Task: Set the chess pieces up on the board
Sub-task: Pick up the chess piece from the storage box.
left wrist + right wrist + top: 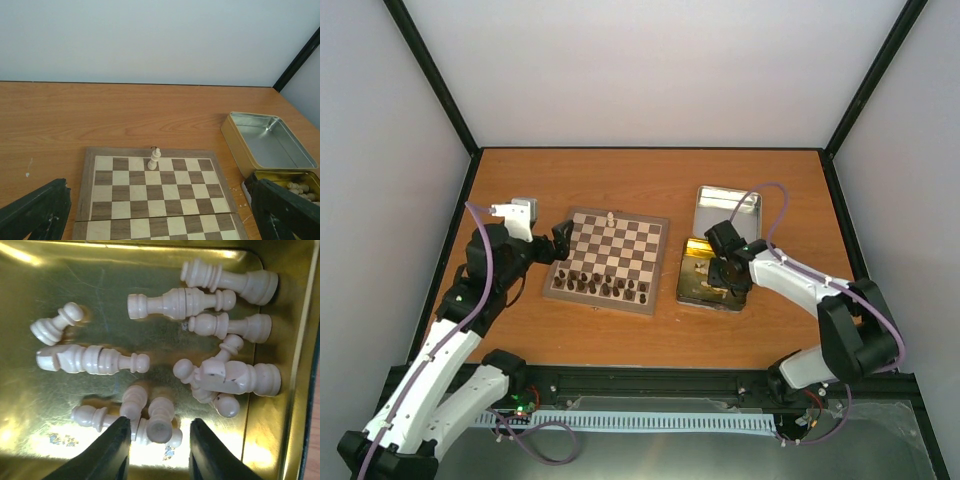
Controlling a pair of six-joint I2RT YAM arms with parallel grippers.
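Top external view: board (610,262) is lying on the table (520,180) between the arms. Dark pieces (603,287) are standing along its near rows and one cream piece (611,217) is standing on its far row. Left hand (561,243) is sitting just beside the board's left edge. Right hand (725,268) is reaching down into the gold tin (688,285), right of the board, with the silver lid (728,210) lying just beyond it.

Left wrist view: fingers (37,212) are standing wide apart, nothing between them.

Right wrist view is showing the other chess pieces (200,302), lying jumbled on their sides in the tin. Its fingers (107,455) are sitting narrowly apart around one piece; whether they are gripping it cannot be told.
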